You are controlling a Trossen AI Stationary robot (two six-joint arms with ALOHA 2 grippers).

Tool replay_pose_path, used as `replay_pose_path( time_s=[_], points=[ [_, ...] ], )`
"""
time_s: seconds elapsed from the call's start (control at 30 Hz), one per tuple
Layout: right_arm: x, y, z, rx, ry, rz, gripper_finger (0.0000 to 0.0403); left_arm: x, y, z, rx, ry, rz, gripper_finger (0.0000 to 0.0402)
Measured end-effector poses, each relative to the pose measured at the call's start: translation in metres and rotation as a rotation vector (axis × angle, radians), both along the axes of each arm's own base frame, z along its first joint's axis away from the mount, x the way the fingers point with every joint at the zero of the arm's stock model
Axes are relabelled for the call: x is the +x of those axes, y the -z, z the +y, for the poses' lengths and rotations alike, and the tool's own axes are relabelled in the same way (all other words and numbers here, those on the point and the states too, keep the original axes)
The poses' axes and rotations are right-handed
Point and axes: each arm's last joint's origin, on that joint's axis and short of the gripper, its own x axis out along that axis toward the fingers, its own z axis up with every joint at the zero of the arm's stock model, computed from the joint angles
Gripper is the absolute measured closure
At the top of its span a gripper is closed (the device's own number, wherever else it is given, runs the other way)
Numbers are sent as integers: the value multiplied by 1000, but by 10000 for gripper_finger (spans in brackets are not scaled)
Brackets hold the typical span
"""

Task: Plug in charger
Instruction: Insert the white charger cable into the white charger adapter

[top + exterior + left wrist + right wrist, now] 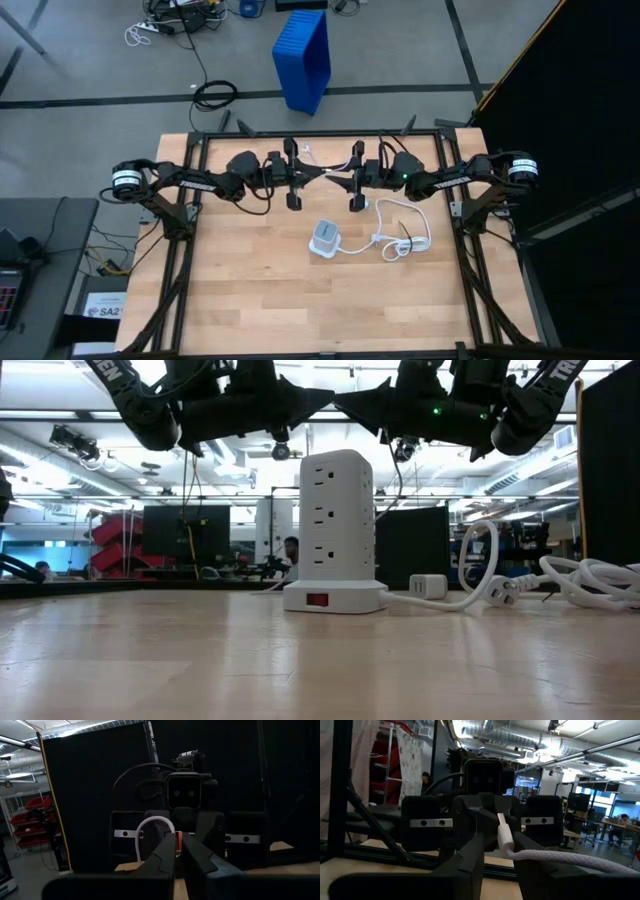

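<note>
1. Two arms reach in from the left and right sides of the table [250,300] in the high view. The left gripper [293,200] and right gripper [356,203] hang side by side, just behind the white tower [325,238]. The tower's thick cord [405,235] curls on the right gripper's side. The charger is too small to pick out here.
2. Low view: the charger [428,586] is a little white block lying flat on the table. It sits close beside the tower [335,525], among the cord loops [480,565]. It is not plugged in yet. Both arms hang high above it.
3. Left wrist view: the left gripper [178,846] has its fingers pressed together on a thin white cable. It just waits.
4. Right wrist view: the right gripper [495,840] is closing on the plug end of a thin cable [504,834], which trails off to one side.
5. My guess: the right arm is nearer the charger. The charger lies down low and toward the table's front from those fingers. So the right arm would have to go down and forward, and its fingers are already closing on that plug.
</note>
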Motion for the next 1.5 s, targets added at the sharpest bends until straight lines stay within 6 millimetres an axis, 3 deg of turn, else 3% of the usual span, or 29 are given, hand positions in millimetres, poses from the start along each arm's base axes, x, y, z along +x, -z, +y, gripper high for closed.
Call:
replay_pose_path(
  time_s=[0.23,0.5,1.07,1.5],
  points=[
    [1,3,-1,-30,15,30,393,1,3,1,12,-12,35,401],
    [2,12,-3,-13,52,117,400,1,12,4,-19,-29,150,394],
    [4,43,-6,65,162,493,403,-5,24,11,-37,-212,463,270],
    [27,10,-8,29,171,682,403,3,15,10,-22,-194,636,254]
  ],
)
